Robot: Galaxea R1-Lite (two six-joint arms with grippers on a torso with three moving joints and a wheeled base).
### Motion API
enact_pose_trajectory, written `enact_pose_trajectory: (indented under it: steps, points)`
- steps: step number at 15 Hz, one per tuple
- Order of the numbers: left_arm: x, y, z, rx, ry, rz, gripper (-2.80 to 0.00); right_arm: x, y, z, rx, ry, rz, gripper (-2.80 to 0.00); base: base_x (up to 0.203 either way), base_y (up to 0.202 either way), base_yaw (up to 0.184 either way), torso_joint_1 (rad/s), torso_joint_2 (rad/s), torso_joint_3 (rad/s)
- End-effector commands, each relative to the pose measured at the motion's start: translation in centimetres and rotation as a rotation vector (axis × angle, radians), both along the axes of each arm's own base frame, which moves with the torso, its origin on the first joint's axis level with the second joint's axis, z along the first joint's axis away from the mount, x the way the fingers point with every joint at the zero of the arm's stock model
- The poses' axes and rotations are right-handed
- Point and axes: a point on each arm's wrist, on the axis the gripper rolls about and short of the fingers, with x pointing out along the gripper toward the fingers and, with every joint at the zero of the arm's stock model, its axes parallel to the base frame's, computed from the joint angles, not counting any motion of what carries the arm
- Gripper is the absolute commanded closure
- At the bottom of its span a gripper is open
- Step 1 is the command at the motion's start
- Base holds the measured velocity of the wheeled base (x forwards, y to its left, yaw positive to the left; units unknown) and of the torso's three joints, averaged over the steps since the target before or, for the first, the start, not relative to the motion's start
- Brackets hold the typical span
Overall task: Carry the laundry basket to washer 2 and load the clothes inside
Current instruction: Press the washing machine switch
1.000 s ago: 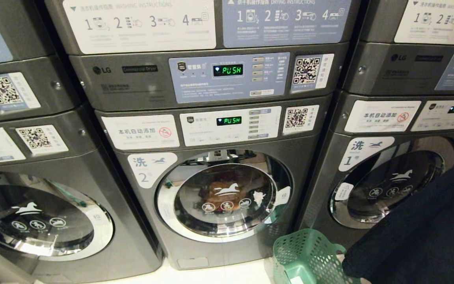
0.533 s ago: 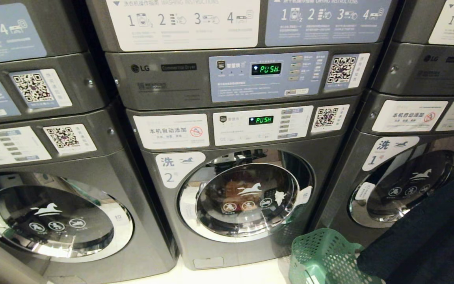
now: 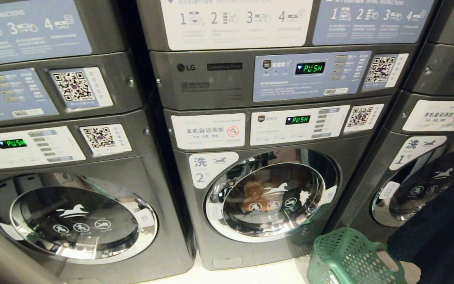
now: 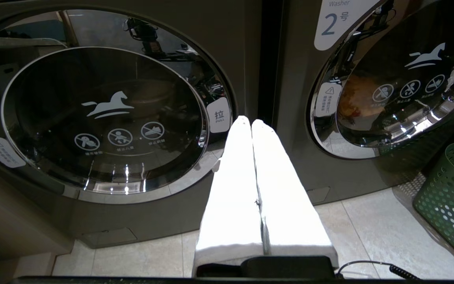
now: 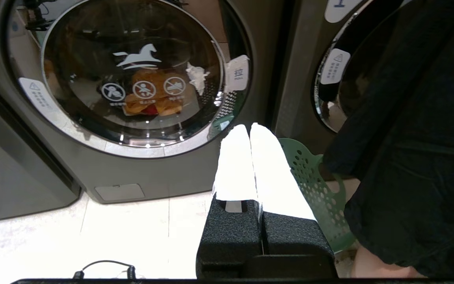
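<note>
The whole head view has slid, so the robot's camera has turned, not the machines. Washer 2 (image 3: 270, 193) stands shut with the clothes (image 5: 150, 96) inside; the laundry basket (image 3: 349, 256) sits on the floor beside it. Left pincer (image 4: 250, 123) and right pincer (image 5: 249, 127) are clenched, empty: loading looks finished.

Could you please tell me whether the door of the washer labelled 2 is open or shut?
Shut. The round chrome-rimmed glass door of the dark grey front-load washer 2 lies flush in its front, with orange clothes visible behind the glass.
</note>
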Motion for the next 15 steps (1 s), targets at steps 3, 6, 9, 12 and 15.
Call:
enact_pose_trajectory:
  steps: [3,6,9,12,15]
  points:
    - [0.0,0.0,0.0,0.001,0.002,0.001,0.00,-0.2,0.0,0.7,-0.069,-0.020,0.005,0.00,0.000,0.076,-0.002,0.000,0.00,0.002]
    - [0.0,0.0,0.0,0.001,0.004,0.001,0.00,-0.4,0.0,5.6,-0.132,-0.070,0.004,0.00,0.000,0.000,0.000,0.000,0.00,0.000]
    - [0.0,0.0,0.0,0.004,0.004,0.001,0.00,2.7,0.0,12.2,-0.150,-0.029,0.006,0.00,0.000,0.000,0.000,0.000,0.00,0.000]
    - [0.0,0.0,0.0,0.004,0.004,0.001,0.00,8.5,0.0,15.7,-0.210,-0.021,0.011,0.00,0.000,0.000,0.000,0.000,0.00,0.000]
    - [0.0,0.0,0.0,0.004,0.002,-0.001,0.00,13.1,0.0,15.8,-0.254,-0.008,0.021,0.00,0.000,0.000,0.000,0.000,0.00,0.000]
